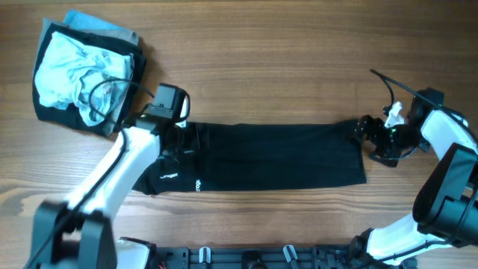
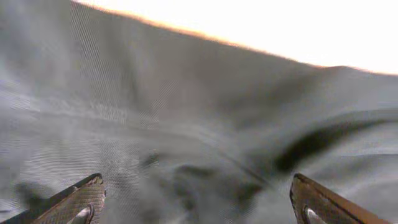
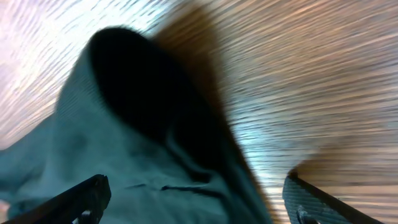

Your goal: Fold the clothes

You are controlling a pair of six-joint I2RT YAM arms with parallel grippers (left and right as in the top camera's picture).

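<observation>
Wood table (image 1: 299,60) is carrying everything here. The black T-shirt (image 1: 284,157) is lying across its middle, folded into a long flat band running left to right between the two arms. A pile of folded garments (image 1: 82,71) is sitting at the far left corner, close to the band's left end but not touching it, with a pale blue piece crumpling on top of black and grey-blue layers. The left gripper (image 1: 183,138) is hanging over the band's left end. In the left wrist view its fingers (image 2: 84,199) are standing wide apart, with wrinkled fabric spreading beneath them and nothing pinched. The right gripper (image 1: 371,138) is sitting at the band's right end. Its fingers (image 3: 87,196) are likewise gaping wide, with a hump of dark cloth rising between them unclamped and bare wood showing beside it. Small white marks (image 1: 170,177) are showing on the shirt near its left end.
</observation>
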